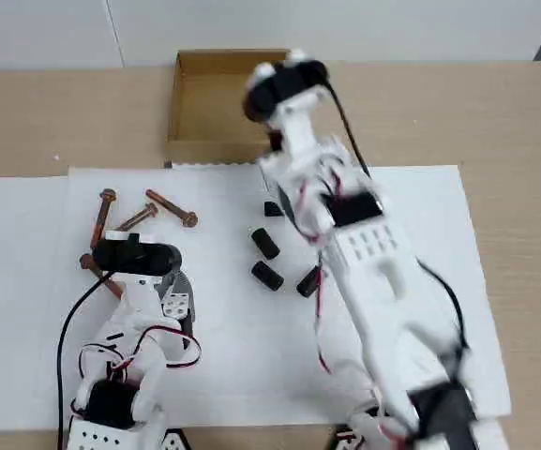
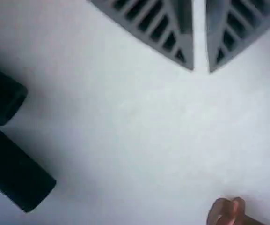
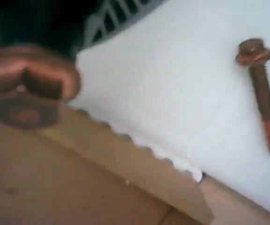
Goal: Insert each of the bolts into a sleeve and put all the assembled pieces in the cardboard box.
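My right gripper (image 1: 276, 178) hangs at the near wall of the cardboard box (image 1: 195, 98), shut on a black sleeve with a copper bolt in it. The bolt's head (image 3: 26, 89) shows close up just above the box wall (image 3: 139, 168). Several loose copper bolts (image 1: 171, 208) lie on the left of the white paper (image 1: 223, 347); one (image 3: 262, 96) appears in the right wrist view. Several black sleeves (image 1: 266, 243) lie mid-paper. My left gripper (image 2: 200, 47) is low over bare paper, shut with nothing in it, two sleeves (image 2: 17, 171) off to one side and a bolt head (image 2: 226, 213) nearby.
The white paper covers most of the wooden table (image 1: 514, 122). The box stands at the paper's far edge. A stray bolt (image 1: 99, 272) lies beside the left arm's wrist (image 1: 137, 258). The right arm's body (image 1: 383, 281) stretches across the paper's right half.
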`<state>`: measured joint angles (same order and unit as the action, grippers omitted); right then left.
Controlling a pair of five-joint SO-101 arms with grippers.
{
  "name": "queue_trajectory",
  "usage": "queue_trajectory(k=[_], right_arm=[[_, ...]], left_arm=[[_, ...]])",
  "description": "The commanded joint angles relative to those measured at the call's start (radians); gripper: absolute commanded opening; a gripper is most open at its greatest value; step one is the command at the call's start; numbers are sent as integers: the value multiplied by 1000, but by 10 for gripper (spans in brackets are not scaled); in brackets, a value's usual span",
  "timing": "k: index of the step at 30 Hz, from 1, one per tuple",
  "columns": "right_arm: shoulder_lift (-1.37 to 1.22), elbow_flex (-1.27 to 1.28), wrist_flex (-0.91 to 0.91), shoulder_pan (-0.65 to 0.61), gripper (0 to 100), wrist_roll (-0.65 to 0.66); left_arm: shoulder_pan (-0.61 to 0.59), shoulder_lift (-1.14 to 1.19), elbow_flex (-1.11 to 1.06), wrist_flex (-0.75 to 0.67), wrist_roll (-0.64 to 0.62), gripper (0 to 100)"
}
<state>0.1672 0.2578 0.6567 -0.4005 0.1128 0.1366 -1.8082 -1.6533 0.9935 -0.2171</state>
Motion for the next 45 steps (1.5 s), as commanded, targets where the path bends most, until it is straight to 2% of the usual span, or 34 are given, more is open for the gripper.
queue_trajectory(k=[1, 10, 14, 21, 25, 34, 41, 45], right_arm=[[-194, -278, -30, 7, 3, 95], [-659, -787, -30, 5, 3, 345], [-819, -984, -27, -8, 3, 399], [-986, -1148, -25, -21, 25, 528], [-1003, -1171, -19, -22, 134, 529], [-1001, -1175, 2, -22, 91, 531], [-906, -1177, 214, -18, 91, 522], [-811, -1177, 398, -24, 91, 411]], left_arm=[[-6, -8, 5, 2, 3, 6], [-6, -8, 5, 2, 2, 6], [-6, -8, 5, 2, 2, 6], [-6, -8, 5, 2, 2, 6], [-6, -8, 5, 2, 2, 6], [-6, -8, 5, 2, 2, 6], [-6, -8, 5, 2, 2, 6], [-6, -8, 5, 3, 2, 6]])
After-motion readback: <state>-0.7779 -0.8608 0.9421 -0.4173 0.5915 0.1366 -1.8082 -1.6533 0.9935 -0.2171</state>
